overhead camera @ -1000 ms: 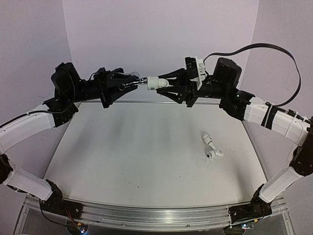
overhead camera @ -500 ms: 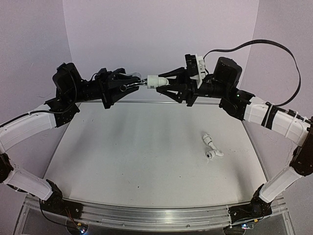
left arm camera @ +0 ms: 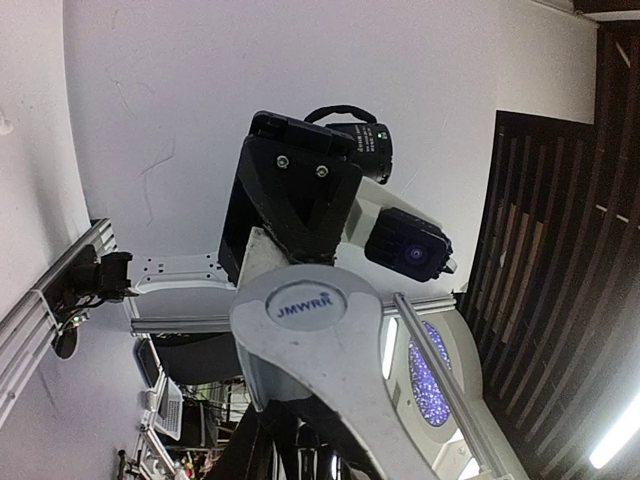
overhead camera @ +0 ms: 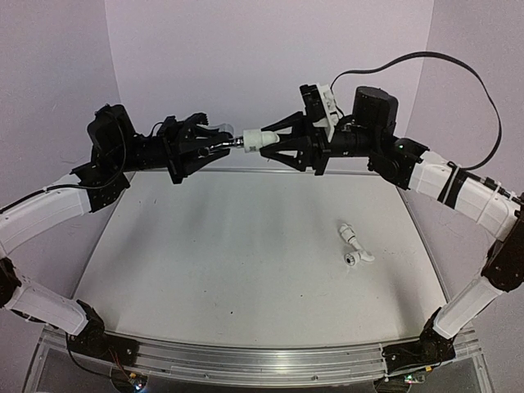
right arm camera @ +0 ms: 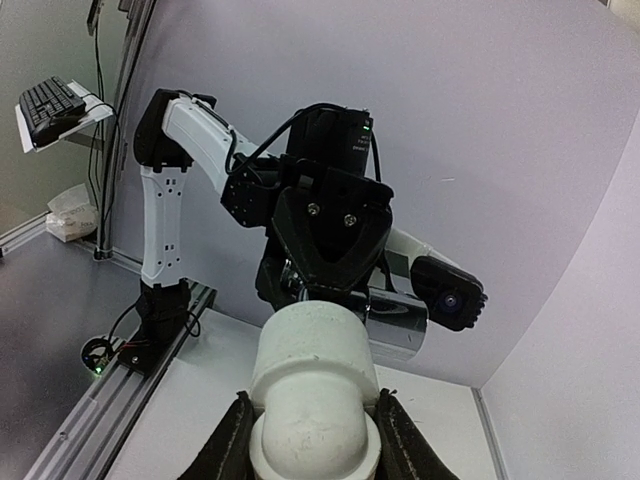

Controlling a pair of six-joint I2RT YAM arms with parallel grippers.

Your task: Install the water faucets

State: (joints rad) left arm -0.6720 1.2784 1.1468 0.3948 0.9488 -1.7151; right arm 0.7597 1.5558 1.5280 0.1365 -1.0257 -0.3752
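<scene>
Lying on the table: two spare white fittings (overhead camera: 354, 246) touch each other right of centre on the table (overhead camera: 205, 270), well apart from both arms. They are judged to be waiting their turn, since both sets of jaws are occupied.
Left arm: the left arm (overhead camera: 49, 209) rises from the near edge and reaches over the far edge of the table. Its wrist is turned inward, so its load points at the other arm.
Left jaws: clenched on the silver metal water faucet. In the left wrist view its rounded lever handle (left arm camera: 310, 330) fills the foreground and hides most of the jaws.
Right arm: the right arm (overhead camera: 467, 196) mirrors this reach from the other side.
Right jaws: clenched on one white fitting (overhead camera: 260, 139), with a finger on each side of its rounded body (right arm camera: 312, 390) and its free end facing the left arm.
Meeting point: the metal tip sits at the mouth of the fitting, in the air above the far edge of the table. Whether it merely touches or has entered cannot be told.
Reason for the hold: both parts are carried aloft on one common line. This is judged to let one be pressed into the other with no table contact upsetting the alignment.
Risk: a slight tilt of either wrist would probably make the tip skid off the collar.
</scene>
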